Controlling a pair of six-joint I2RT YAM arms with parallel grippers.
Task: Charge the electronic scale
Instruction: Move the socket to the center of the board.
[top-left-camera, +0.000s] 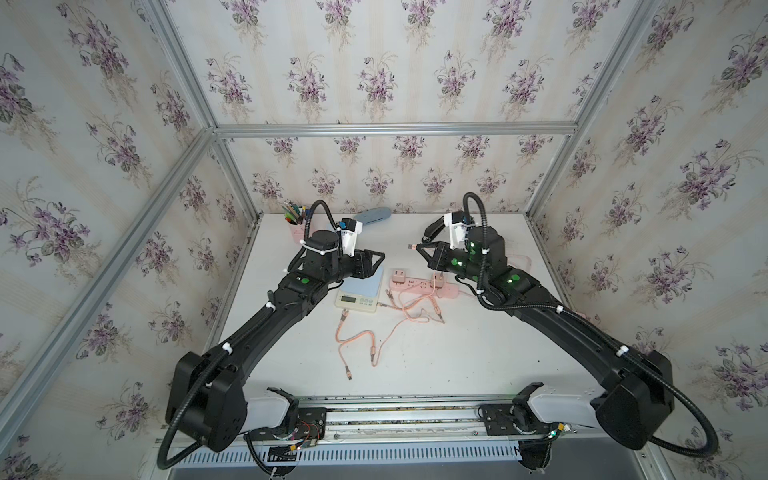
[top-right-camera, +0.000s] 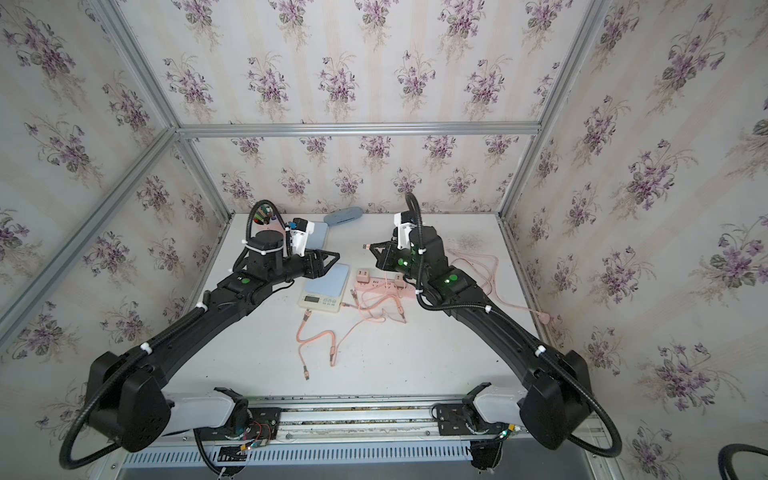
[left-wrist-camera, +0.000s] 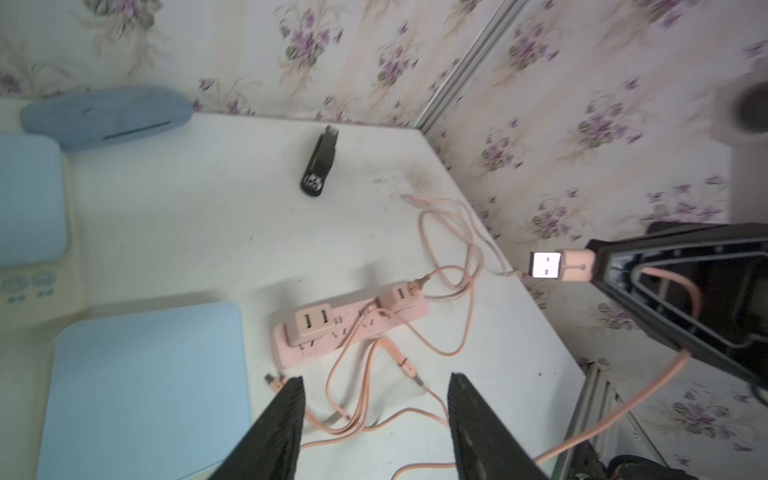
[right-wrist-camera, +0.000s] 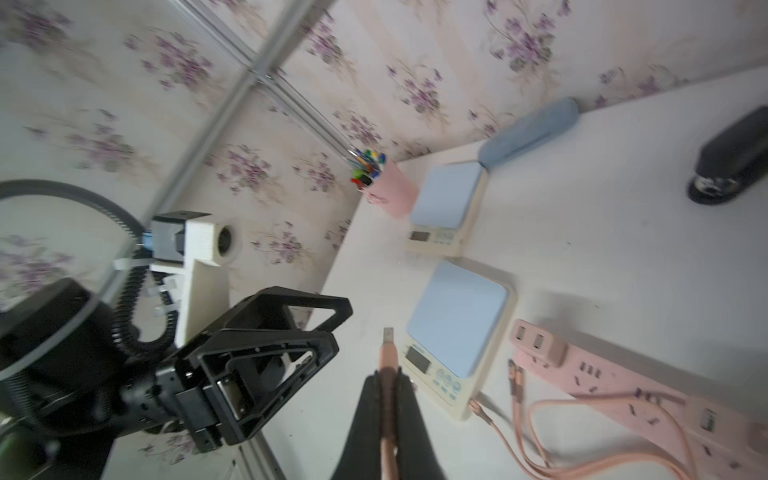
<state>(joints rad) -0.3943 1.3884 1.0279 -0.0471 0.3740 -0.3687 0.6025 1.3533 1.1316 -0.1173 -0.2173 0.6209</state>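
The electronic scale (top-left-camera: 359, 291) has a pale blue top and lies flat at the table's middle, with a pink cable's small plug (right-wrist-camera: 478, 405) in its side. My right gripper (right-wrist-camera: 388, 376) is shut on that pink cable's USB plug (left-wrist-camera: 548, 264) and holds it in the air above the table, its metal end pointing at my left gripper. The left gripper (left-wrist-camera: 376, 378) hovers over the scale's far edge, open and holding nothing. A pink power strip (top-left-camera: 419, 286) lies beside the scale and carries a two-port charger block (left-wrist-camera: 311, 322).
A second scale (top-right-camera: 318, 235), a pink pen cup (top-left-camera: 295, 220), a blue case (top-left-camera: 374, 215) and a black stapler (left-wrist-camera: 320, 162) stand along the back. Loose pink cables (top-left-camera: 357, 336) lie in front of the scale. Another charger block (left-wrist-camera: 399, 295) on the strip has a cable in it.
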